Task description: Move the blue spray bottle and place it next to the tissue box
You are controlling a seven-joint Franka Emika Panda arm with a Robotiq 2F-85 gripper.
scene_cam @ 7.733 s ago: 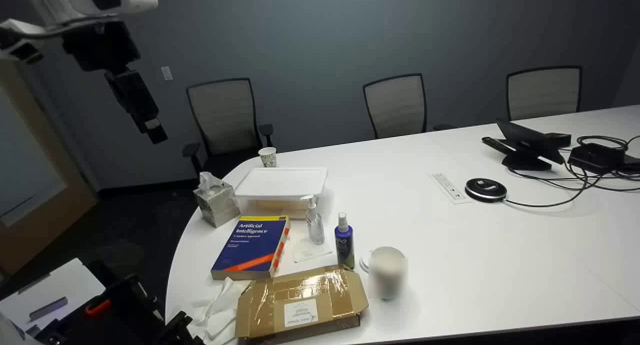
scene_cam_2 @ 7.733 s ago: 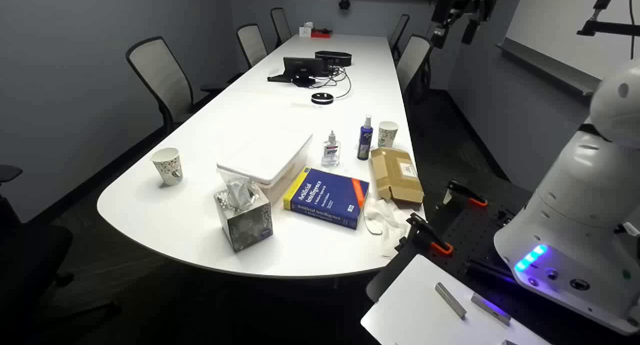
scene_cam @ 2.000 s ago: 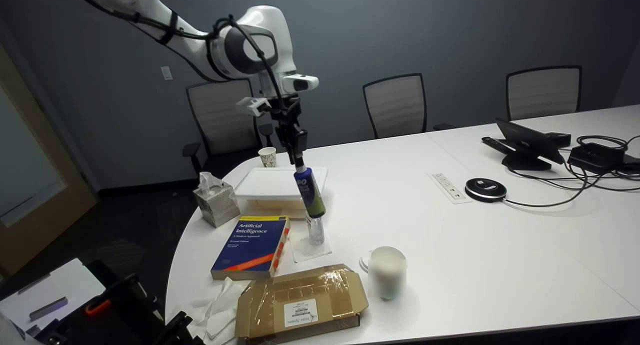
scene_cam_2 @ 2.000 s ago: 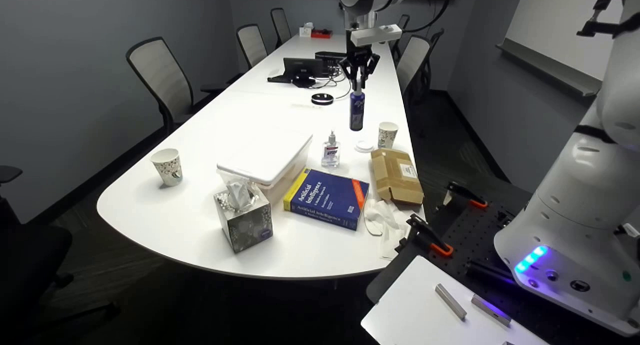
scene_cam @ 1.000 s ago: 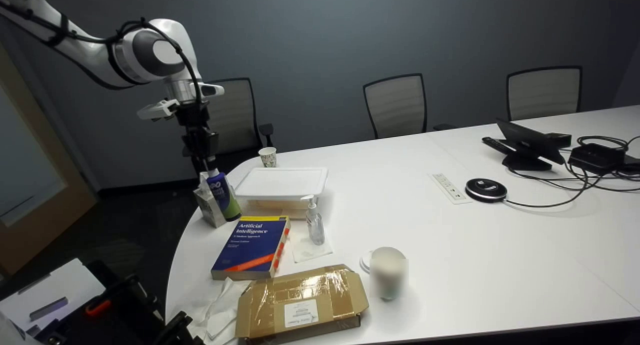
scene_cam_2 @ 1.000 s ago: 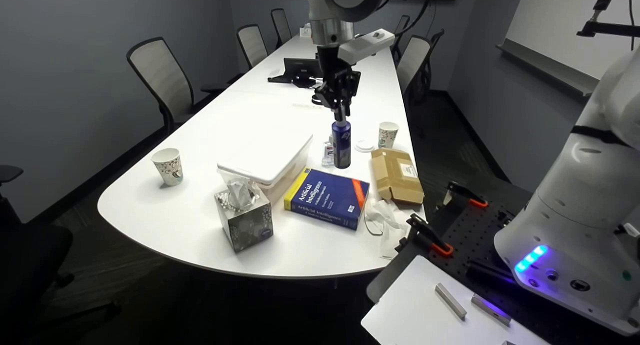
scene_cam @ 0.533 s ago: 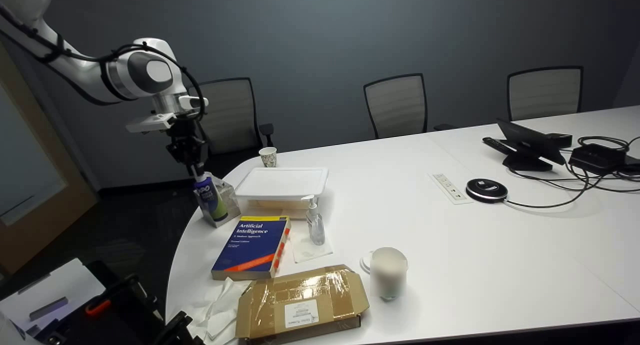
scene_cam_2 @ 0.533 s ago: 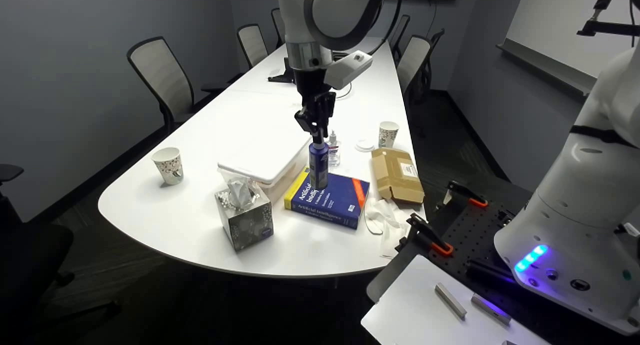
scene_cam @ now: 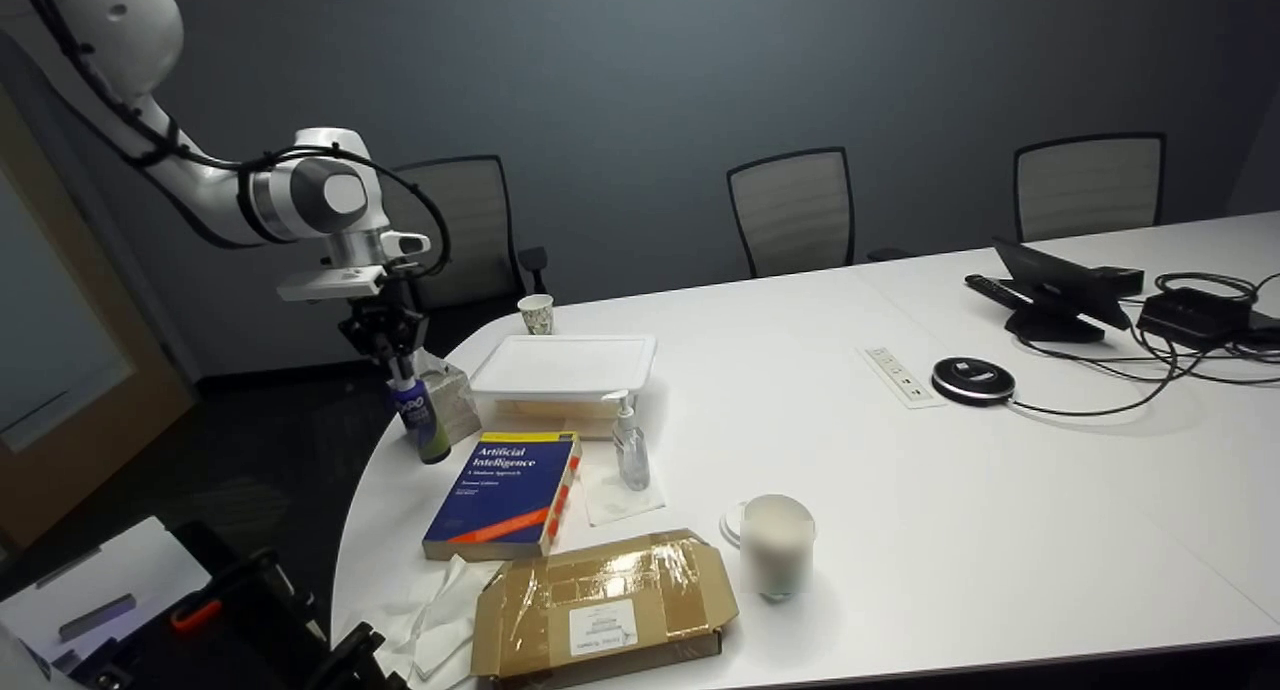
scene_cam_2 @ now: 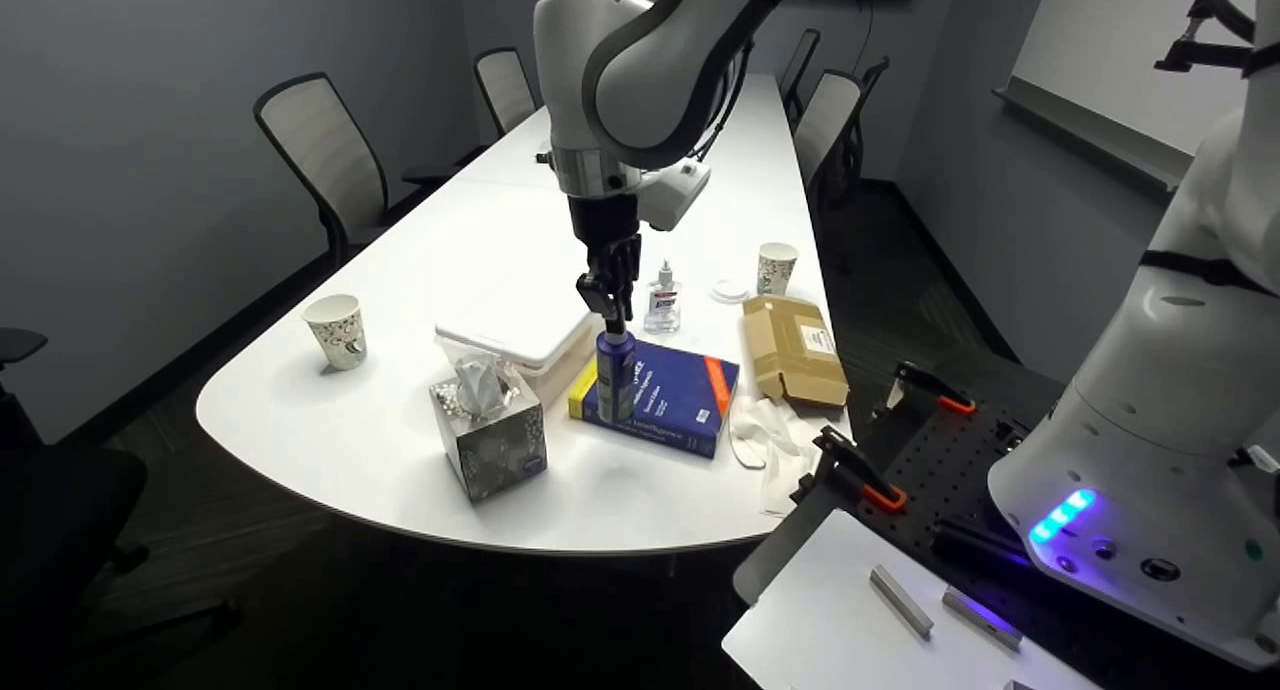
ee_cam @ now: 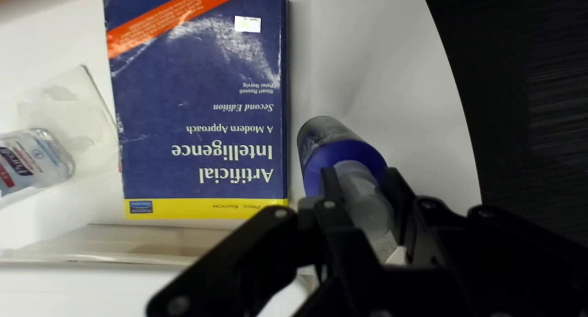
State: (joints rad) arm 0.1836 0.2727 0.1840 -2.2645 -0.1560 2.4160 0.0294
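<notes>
Office meeting room: long white table [scene_cam_2: 300, 460], mesh-backed chairs [scene_cam_2: 325, 150], whiteboard [scene_cam_2: 1110, 70].

White arm [scene_cam_2: 645, 105] bent, claw [ee_cam: 362, 184] angled downward, gripping

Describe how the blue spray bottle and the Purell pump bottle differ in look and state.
The blue spray bottle is opaque; the Purell pump bottle is clear. The tool grips the blue spray bottle near its top, while the Purell pump bottle stands ungripped. Both carry printing.

The white table [scene_cam: 950, 520] carries a tissue box [scene_cam_2: 500, 455], book [scene_cam_2: 680, 390] and, seemingly, crumpled paper [scene_cam: 442, 620].
</notes>
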